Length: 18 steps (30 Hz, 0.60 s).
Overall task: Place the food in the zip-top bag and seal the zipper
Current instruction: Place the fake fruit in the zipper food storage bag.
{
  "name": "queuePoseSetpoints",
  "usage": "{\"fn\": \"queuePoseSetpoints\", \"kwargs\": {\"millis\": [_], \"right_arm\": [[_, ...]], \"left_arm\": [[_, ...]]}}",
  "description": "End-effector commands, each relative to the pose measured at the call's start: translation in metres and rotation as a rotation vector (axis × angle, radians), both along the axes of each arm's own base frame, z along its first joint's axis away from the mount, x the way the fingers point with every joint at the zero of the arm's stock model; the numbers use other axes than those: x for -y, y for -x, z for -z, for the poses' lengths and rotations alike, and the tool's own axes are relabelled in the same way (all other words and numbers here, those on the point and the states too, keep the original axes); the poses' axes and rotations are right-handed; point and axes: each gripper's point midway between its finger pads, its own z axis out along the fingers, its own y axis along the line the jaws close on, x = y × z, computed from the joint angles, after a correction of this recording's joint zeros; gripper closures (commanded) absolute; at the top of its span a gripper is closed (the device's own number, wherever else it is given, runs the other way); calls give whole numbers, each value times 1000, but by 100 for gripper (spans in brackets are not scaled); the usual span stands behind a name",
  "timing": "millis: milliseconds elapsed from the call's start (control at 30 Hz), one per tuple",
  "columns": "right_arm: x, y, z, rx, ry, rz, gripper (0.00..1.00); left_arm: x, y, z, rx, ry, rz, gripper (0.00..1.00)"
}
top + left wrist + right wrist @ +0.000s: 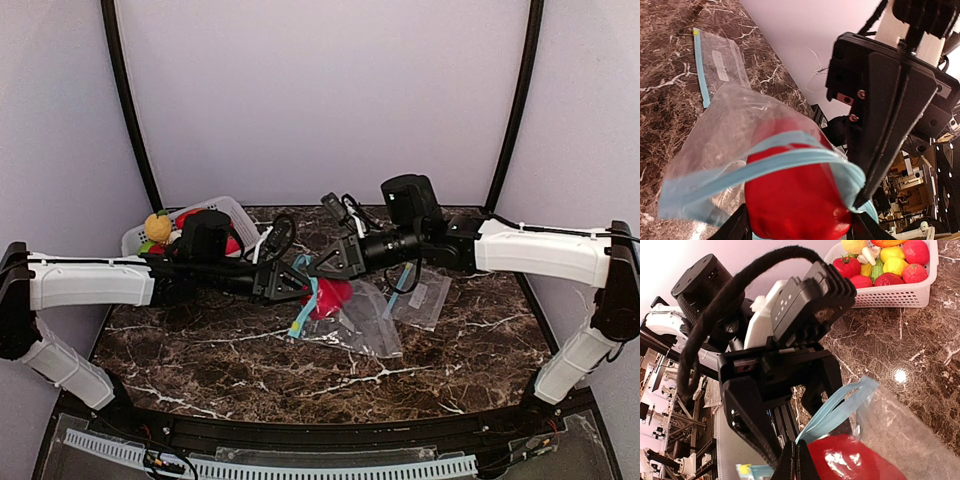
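While my right pincer (795, 462) pinches the bag (720, 130) rim tight, my left pincer (797, 227), half open, seemingly grips the red food (795, 195) inside that bag; other food (890, 265) fills the basket (890, 296) beyond it.

No writing is legible anywhere; the spare zip-top bag's (735, 60) white label (720, 65) is too blurred.
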Motion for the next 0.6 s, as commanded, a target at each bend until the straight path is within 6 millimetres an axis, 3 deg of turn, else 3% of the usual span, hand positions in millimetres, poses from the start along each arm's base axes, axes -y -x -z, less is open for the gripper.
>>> {"fn": "queuePoseSetpoints", "kwargs": {"millis": [0,267,433,567], "right_arm": [[-1,0,-5,27,-41,-9,100],[3,1,0,27,-32,-1,100],[5,1,1,30,-27,7,100],[6,0,4,31,-20,15,100]], "left_arm": [[13,4,-41,136,91,40,51],[7,-26,-35,176,14,-150,51],[-17,-50,-5,153,-171,-328,51],[-22,-50,4,138,-215,-348,48]]}}
